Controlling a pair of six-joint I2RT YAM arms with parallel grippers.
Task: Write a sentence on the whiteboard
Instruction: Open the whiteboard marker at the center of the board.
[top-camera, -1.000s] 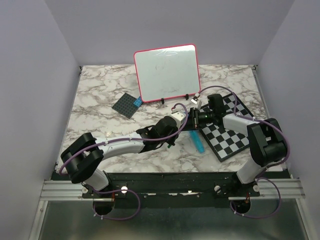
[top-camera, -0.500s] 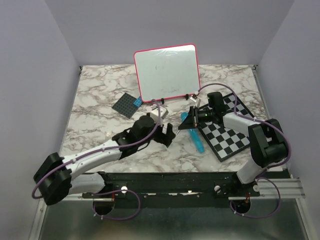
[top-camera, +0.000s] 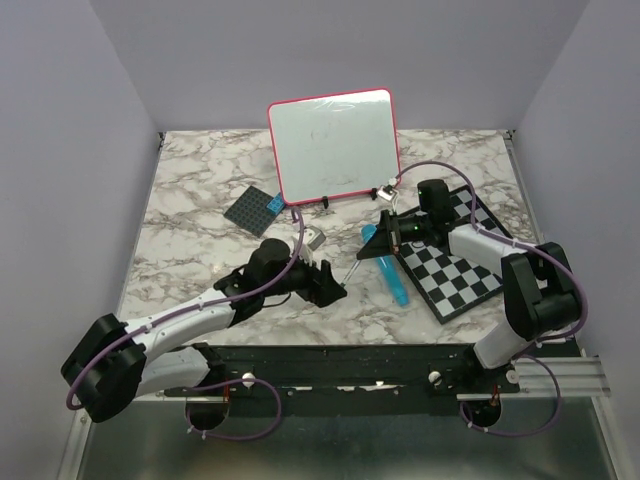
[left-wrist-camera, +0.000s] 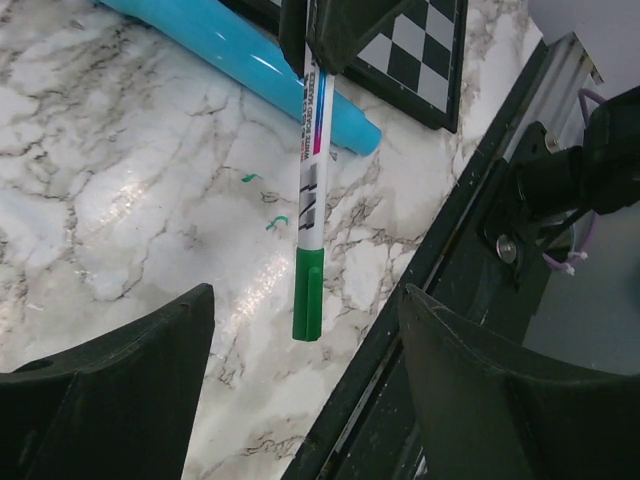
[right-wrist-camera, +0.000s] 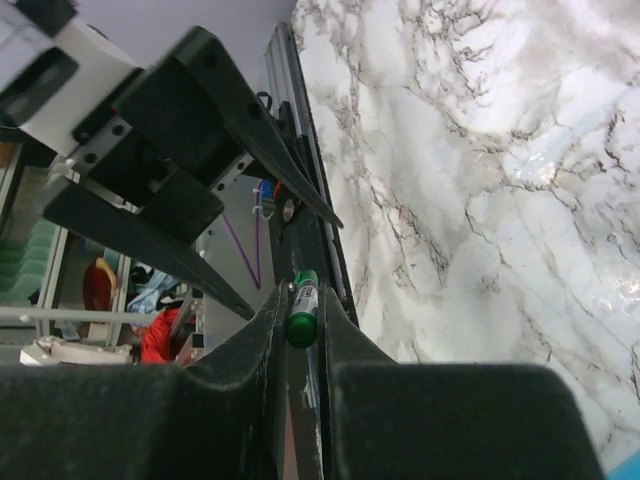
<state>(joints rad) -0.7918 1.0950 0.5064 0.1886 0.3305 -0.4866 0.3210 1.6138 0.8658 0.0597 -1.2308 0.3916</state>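
Whiteboard stands propped upright at the far middle of the marble table, well apart from both arms. From above I cannot tell what, if anything, is written on it.

Overhead, I see the right gripper at the near-left corner of the checkered board, with a thin marker slanting down toward the left gripper. That view does not show me how either pair of fingers stands.

The right wrist camera settles one: those fingers pinch the marker, its green cap poking out beyond them. The left wrist camera settles the other: its fingers are spread wide, the capped end hanging between them and touching neither. Only this view shows the small green scribbles on the marble beside the marker. A teal tube lies just beside the checkered board's edge.
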